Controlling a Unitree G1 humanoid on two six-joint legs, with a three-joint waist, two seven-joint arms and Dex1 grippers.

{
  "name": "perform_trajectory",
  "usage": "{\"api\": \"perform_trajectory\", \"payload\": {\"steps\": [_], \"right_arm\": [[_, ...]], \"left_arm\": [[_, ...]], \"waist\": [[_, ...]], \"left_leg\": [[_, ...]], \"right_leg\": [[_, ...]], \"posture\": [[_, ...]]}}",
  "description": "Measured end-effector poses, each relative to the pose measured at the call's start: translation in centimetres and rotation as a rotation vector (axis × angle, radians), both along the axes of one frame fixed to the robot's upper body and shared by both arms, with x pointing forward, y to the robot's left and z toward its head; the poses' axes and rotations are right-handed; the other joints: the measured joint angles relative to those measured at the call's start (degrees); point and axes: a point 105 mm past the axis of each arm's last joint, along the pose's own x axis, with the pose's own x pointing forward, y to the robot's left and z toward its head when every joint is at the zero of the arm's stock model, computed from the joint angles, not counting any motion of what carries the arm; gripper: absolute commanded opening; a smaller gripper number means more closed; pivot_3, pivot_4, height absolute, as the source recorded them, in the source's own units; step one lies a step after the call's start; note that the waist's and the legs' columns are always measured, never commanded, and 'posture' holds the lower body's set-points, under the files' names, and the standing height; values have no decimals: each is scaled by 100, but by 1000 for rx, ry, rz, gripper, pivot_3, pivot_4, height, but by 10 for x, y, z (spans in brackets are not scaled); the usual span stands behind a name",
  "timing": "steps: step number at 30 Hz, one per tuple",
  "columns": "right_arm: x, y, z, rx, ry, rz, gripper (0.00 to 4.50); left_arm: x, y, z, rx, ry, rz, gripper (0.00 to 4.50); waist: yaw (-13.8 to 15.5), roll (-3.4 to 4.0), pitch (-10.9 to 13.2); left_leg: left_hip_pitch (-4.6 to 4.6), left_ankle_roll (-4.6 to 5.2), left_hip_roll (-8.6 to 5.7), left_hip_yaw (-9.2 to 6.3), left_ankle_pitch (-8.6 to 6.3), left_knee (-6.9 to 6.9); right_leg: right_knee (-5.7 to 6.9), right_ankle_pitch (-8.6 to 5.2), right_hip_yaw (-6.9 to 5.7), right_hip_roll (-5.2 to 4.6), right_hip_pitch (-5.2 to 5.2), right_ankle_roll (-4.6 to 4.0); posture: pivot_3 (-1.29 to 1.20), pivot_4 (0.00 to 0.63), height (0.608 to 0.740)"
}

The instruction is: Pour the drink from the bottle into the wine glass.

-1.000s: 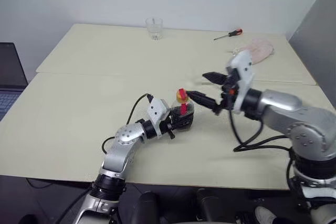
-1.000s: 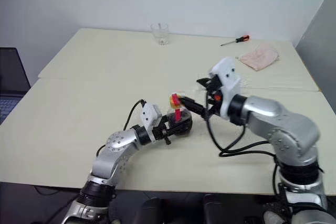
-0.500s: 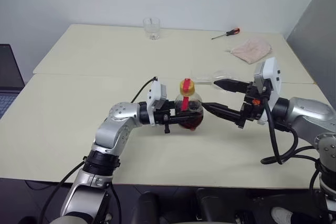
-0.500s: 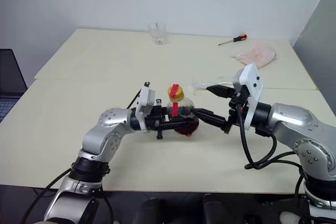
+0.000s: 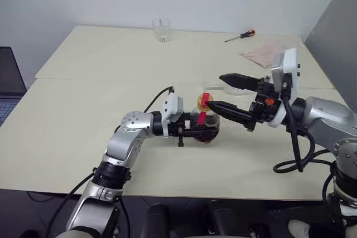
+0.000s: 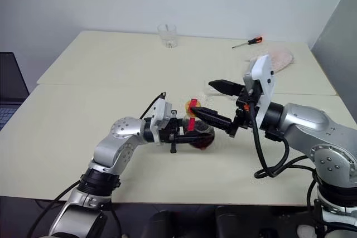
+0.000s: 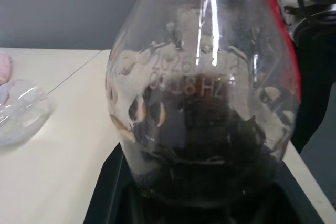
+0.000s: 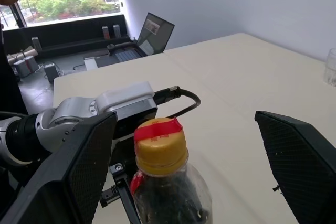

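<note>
The bottle [image 5: 205, 128], squat and clear with a yellow cap [image 8: 160, 148] and a red strip, stands upright just above the table's middle. My left gripper [image 5: 194, 132] is shut on its round body from the left. The drink [image 7: 210, 145], dark and almost black, fills the lower part of the bottle. From the right, my right gripper [image 5: 215, 90] reaches in, open, with one finger on either side of the cap and no contact. A clear glass bowl [image 7: 23, 114], seemingly the wine glass on its side, lies on the table beyond the bottle.
A short clear tumbler [image 5: 162, 29] stands at the table's far edge. A red-handled screwdriver [image 5: 241, 35] and a pink cloth [image 5: 268, 51] lie at the far right. A laptop [image 5: 8, 82] sits off the table's left side, and a grey panel [image 5: 334, 32] rises on the right.
My right gripper, still open, has drawn in leftwards until its fingers flank the bottle's cap. The left gripper keeps its hold on the bottle.
</note>
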Motion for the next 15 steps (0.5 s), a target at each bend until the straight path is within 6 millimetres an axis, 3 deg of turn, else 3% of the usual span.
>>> {"api": "perform_trajectory", "payload": {"steps": [15], "right_arm": [[9, 13, -13, -26, 46, -103, 4500]], "left_arm": [[4, -1, -6, 4, 9, 29, 1367]], "waist": [[3, 0, 0]], "left_leg": [[-17, 0, 1, -3, 0, 1]], "right_leg": [[1, 0, -2, -6, -14, 0]], "posture": [[0, 150, 740]]}}
